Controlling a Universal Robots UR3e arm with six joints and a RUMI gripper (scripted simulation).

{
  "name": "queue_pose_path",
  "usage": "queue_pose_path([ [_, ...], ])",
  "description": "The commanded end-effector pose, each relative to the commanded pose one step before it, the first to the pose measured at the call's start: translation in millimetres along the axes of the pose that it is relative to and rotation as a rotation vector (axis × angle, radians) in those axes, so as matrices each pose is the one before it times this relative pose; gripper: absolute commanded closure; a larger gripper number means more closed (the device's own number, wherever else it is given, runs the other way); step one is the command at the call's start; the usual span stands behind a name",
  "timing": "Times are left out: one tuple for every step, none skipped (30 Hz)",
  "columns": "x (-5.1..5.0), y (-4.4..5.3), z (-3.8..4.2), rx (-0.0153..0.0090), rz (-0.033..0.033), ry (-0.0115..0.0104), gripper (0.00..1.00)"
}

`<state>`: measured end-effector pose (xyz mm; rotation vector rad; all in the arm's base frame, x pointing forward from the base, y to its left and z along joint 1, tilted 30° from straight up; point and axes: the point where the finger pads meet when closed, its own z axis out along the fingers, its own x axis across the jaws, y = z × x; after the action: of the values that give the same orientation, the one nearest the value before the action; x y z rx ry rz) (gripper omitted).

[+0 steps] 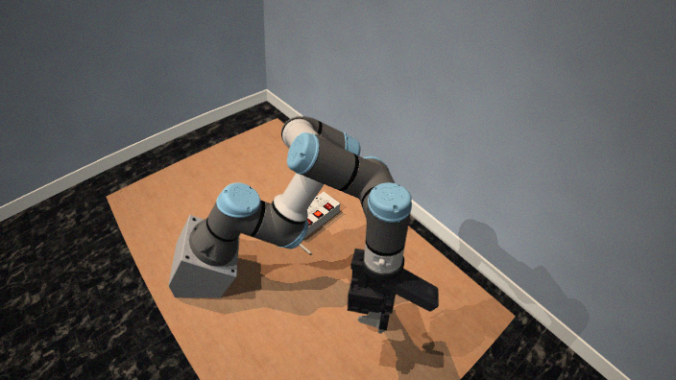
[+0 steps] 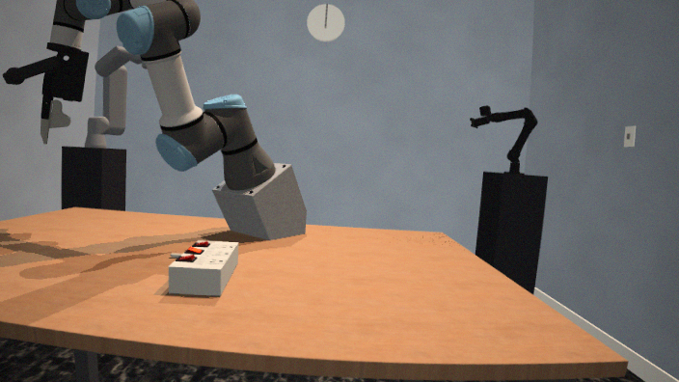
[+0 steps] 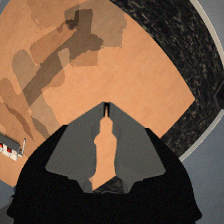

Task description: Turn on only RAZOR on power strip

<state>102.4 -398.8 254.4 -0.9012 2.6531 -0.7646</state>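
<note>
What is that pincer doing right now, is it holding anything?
Pincer: closed, fingertips together, holding nothing; it hangs in the air above the table, away from the power strip.

Wooden table [image 2: 366,309], orange-brown top with a curved front edge, is seen set on a dark mottled floor [image 1: 62,297] near a wall corner. A white power strip [image 2: 204,268] is laid flat on the top, switch side up; three red rocker switches [image 2: 194,250] are seen in a row along one long side. A short stub is seen at one end of the strip. A grey tilted base block [image 2: 262,203] of the arm is seated on the top just behind the strip. Arm shadows are cast across the wood.
</note>
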Motion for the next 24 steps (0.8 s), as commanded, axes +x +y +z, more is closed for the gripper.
queue_pose_path([
  [-5.72, -0.717, 1.744, -0.00610, -0.00712, -0.00679, 1.00],
  [-2.22, -0.106, 0.838, -0.00260, -0.00239, -0.00314, 1.00],
  [-2.38, -0.109, 0.896, -0.00280, -0.00257, -0.00335, 1.00],
  [-2.54, -0.110, 0.955, -0.00300, -0.00276, -0.00356, 1.00],
  [-2.70, -0.111, 1.014, -0.00321, -0.00296, -0.00377, 1.00],
  [-2.87, -0.111, 1.074, -0.00342, -0.00316, -0.00397, 1.00],
  [-3.03, -0.110, 1.134, -0.00364, -0.00336, -0.00417, 1.00],
  [-3.20, -0.107, 1.193, -0.00386, -0.00357, -0.00437, 1.00],
  [-3.37, -0.104, 1.253, -0.00409, -0.00379, -0.00456, 1.00],
  [-3.54, -0.098, 1.312, -0.00432, -0.00400, -0.00475, 1.00],
  [-3.71, -0.091, 1.371, -0.00455, -0.00423, -0.00494, 1.00],
  [-3.88, -0.083, 1.429, -0.00479, -0.00446, -0.00511, 1.00],
  [-4.05, -0.073, 1.487, -0.00503, -0.00469, -0.00528, 1.00],
  [-4.22, -0.061, 1.544, -0.00527, -0.00493, -0.00544, 1.00],
  [0.00, 0.000, 0.000, 0.00000, 0.00000, 0.00000, 1.00],
  [0.00, 0.000, 0.000, 0.00000, 0.00000, 0.00000, 1.00],
  [-4.38, -0.047, 1.599, -0.00552, -0.00517, -0.00559, 1.00],
  [-4.55, -0.032, 1.654, -0.00577, -0.00541, -0.00574, 1.00],
  [-4.71, -0.015, 1.707, -0.00602, -0.00566, -0.00587, 1.00],
  [-4.88, 0.005, 1.759, -0.00627, -0.00592, -0.00599, 1.00],
  [-5.04, 0.026, 1.810, -0.00653, -0.00618, -0.00610, 1.00],
  [-5.19, 0.049, 1.859, -0.00678, -0.00644, -0.00619, 1.00],
  [-5.35, 0.075, 1.906, -0.00704, -0.00670, -0.00628, 1.00],
  [-5.50, 0.102, 1.952, -0.00729, -0.00697, -0.00635, 1.00],
])
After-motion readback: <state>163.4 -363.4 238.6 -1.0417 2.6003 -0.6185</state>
